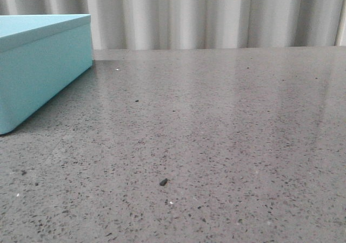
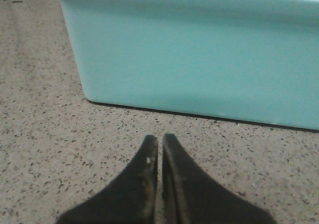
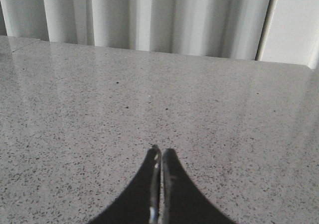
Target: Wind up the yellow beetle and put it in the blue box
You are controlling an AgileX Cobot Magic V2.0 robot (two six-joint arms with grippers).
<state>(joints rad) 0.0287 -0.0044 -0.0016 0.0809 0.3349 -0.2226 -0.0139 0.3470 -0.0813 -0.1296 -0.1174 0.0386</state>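
The blue box (image 1: 38, 65) stands at the far left of the grey speckled table, a light turquoise block with straight sides. In the left wrist view its side wall (image 2: 199, 55) fills the space just beyond my left gripper (image 2: 160, 139), which is shut with nothing between its dark fingers and sits a short way off the box's base. My right gripper (image 3: 162, 153) is also shut and empty, low over bare tabletop. The yellow beetle is out of view in all three frames. Neither gripper appears in the front view.
A pleated white curtain (image 1: 216, 13) hangs behind the table's far edge. A small dark crumb (image 1: 163, 182) lies on the tabletop near the front. A white wall panel (image 3: 294, 25) stands beside the curtain in the right wrist view.
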